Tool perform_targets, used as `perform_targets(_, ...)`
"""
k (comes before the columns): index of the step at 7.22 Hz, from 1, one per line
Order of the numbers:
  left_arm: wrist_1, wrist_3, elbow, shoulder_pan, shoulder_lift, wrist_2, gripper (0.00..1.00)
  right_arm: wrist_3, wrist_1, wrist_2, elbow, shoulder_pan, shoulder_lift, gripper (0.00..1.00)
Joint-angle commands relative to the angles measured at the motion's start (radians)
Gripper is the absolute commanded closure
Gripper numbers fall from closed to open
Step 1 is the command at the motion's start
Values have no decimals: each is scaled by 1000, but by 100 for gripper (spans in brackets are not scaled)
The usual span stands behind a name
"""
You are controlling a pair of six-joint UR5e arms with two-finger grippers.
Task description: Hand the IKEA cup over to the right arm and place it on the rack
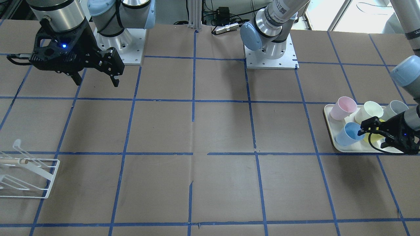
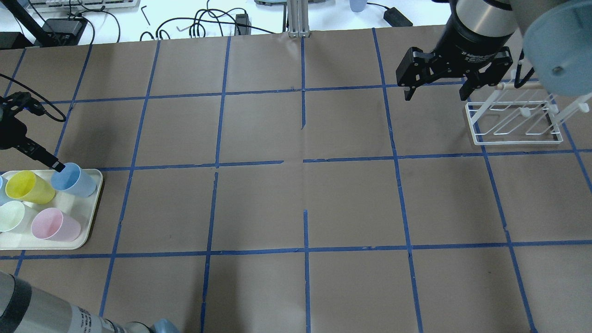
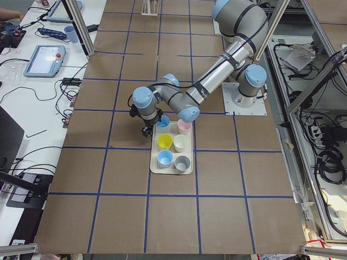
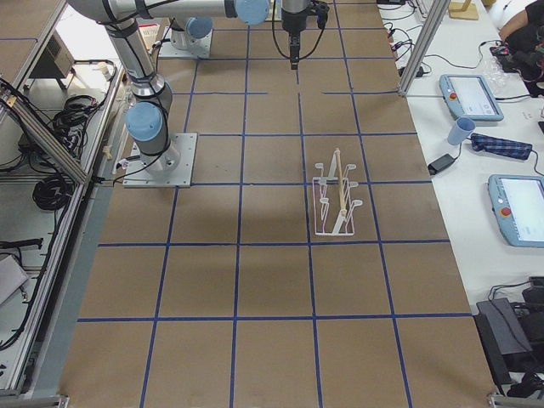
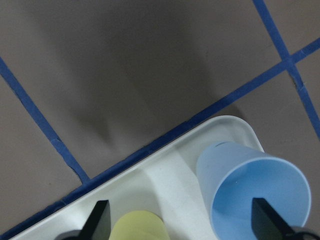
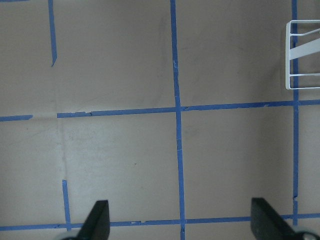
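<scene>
Overhead view: a table (image 2: 351, 199) covered w/ brown paper and divided into squares by blue tape is shown. At the lower left edge of the frame a flat cream tray (image 2: 90, 233) is seen, w/ several plastic cups stood mouth-up on it. The IKEA cup (image 2: 74, 179), pale blue, is placed in the tray's upper right corner, just beside a yellow cup (image 2: 30, 187). A pink cup (image 2: 53, 224) and a pale greenish cup (image 2: 11, 215) are set below them in the frame. In the front view a grey cup (image 1: 395, 108) is also shown on the tray, and in the left side view a second blue cup (image 3: 165, 158) at the tray's near end.

The left gripper (image 5: 181, 217) is held low over the tray, its fingers spread wide and nothing clamped. In its wrist view one fingertip (image 5: 262, 220) is seen at lower right over the IKEA cup's open mouth. The other is seen at lower left next to the yellow cup, so one side of the cup's wall lies btwn the two. Whether the rim is touched cannot be told.

The right gripper (image 2: 434, 96) is seen at the upper right of the overhead view, carried above the table by the right arm (image 2: 481, 23), w/ fingers wide apart and nothing held. The rack (image 2: 513, 122), white wire w/ a light wooden rod, is stood on the table just to the frame's right of that gripper, well apart from the tray on the opposite side.
</scene>
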Motion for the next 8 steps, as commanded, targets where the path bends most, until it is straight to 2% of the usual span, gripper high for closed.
perform_targets(1,74,-12,-47,-1,0,6,0,0,0,-1,0,0,0,0)
perform_targets(3,118,-9,-99,-3,20,11,0,0,0,-1,0,-2,0,0)
perform_targets(4,116,-6,-96,-4,22,14,7,0,0,-1,0,-2,0,0)
perform_targets(6,118,-2,-96,-4,20,12,23,0,0,-1,0,-2,0,0)
perform_targets(7,118,-2,-102,-4,19,11,39,0,0,-1,0,-2,0,0)
perform_targets(8,118,-2,-98,-4,20,11,50,0,0,-2,0,-2,0,0)
